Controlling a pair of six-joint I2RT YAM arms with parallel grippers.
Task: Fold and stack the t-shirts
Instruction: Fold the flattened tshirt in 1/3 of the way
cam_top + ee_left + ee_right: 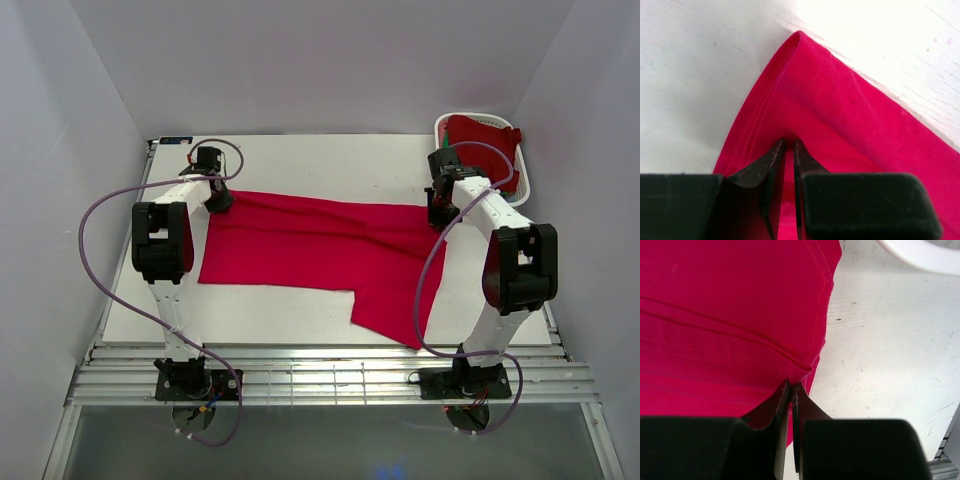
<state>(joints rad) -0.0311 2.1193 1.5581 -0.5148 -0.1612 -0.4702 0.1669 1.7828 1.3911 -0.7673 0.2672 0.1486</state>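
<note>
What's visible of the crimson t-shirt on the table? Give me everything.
The crimson t-shirt is soft, plain cloth with rows of stitching along its hems. It lies spread flat across the table, wide from left to right, with one flap reaching toward the near edge on the right side. A few shallow creases run across it. The left gripper is pinched on its far left corner, the right gripper on a raised fold at its right edge. Nothing else touches it.

My left gripper [220, 203] and right gripper [432, 218] hold the crimson t-shirt [300, 245] by its far corners; a dark red t-shirt [485, 135] fills the white basket [439, 126].
</note>
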